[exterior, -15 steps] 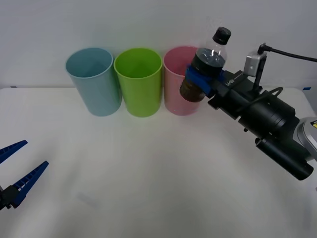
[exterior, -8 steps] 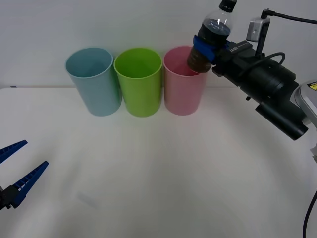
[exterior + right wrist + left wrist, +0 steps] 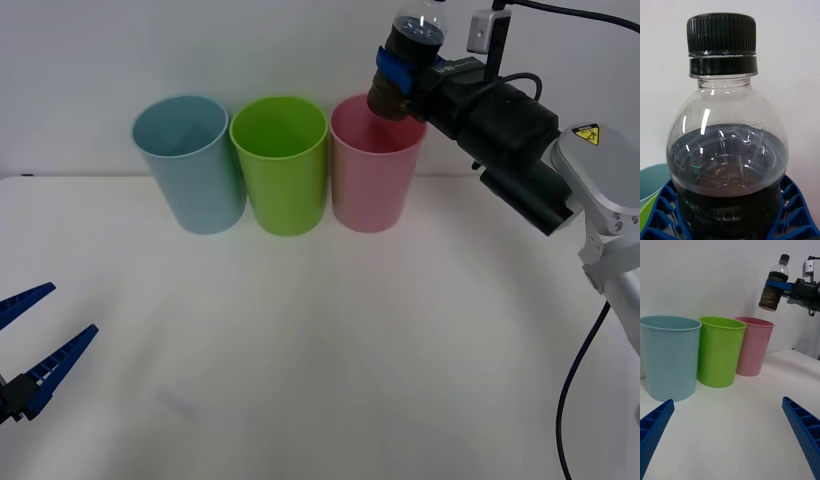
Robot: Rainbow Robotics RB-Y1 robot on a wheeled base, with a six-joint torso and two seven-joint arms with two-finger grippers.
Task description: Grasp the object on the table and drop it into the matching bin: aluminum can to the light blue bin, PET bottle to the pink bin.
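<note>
The right hand (image 3: 398, 72) grips the bottle (image 3: 405, 65) above the pink bin's (image 3: 372, 180) rim, its cap cut off in front view; the left hand (image 3: 30, 350) rests spread.

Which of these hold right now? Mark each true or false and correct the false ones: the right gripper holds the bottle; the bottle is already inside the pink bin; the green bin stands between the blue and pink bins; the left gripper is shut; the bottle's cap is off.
1. The right gripper holds the PET bottle. True.
2. The bottle is already inside the pink bin. False: it is held in the air above the bin's rim, clear of it in the left wrist view.
3. The green bin stands between the light blue bin and the pink bin. True.
4. The left gripper is shut. False: its fingers are spread open, low over the table.
5. The bottle's cap is off. False: the black cap is on.
</note>
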